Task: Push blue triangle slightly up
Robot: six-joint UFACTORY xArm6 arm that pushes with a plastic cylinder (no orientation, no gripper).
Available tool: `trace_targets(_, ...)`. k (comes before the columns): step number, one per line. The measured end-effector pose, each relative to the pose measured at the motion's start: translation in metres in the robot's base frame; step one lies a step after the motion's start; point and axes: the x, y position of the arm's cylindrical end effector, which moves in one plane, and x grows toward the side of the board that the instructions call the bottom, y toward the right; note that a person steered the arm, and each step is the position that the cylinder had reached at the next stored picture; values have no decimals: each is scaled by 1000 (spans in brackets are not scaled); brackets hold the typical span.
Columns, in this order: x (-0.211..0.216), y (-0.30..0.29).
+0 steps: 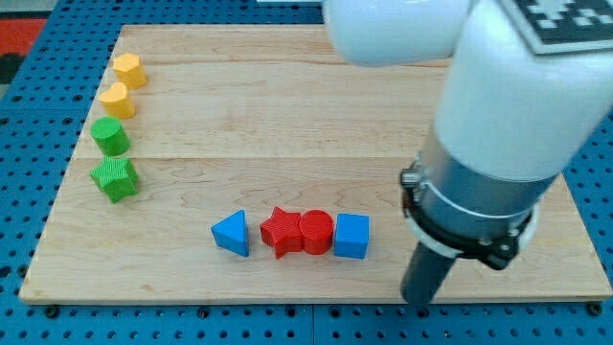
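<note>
The blue triangle [232, 234] lies on the wooden board [287, 105], low and left of centre. It is the left end of a row, with a small gap to the red star [282, 231], then the red cylinder [317, 231] and the blue cube [351, 236], which touch one another. My tip [419, 300] is at the board's bottom edge, to the right of the blue cube and far right of the blue triangle. The rod hangs from the large white arm [517, 105] that covers the view's right.
At the view's left stand a column of blocks: a yellow block [129, 70], a yellow heart-like block [116, 100], a green block [110, 136] and a green star [115, 178]. A blue perforated surface surrounds the board.
</note>
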Motion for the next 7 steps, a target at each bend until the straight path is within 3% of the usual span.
trace_targets(3, -121, -84)
trace_targets(5, -152, -201)
trace_targets(7, -44, -227)
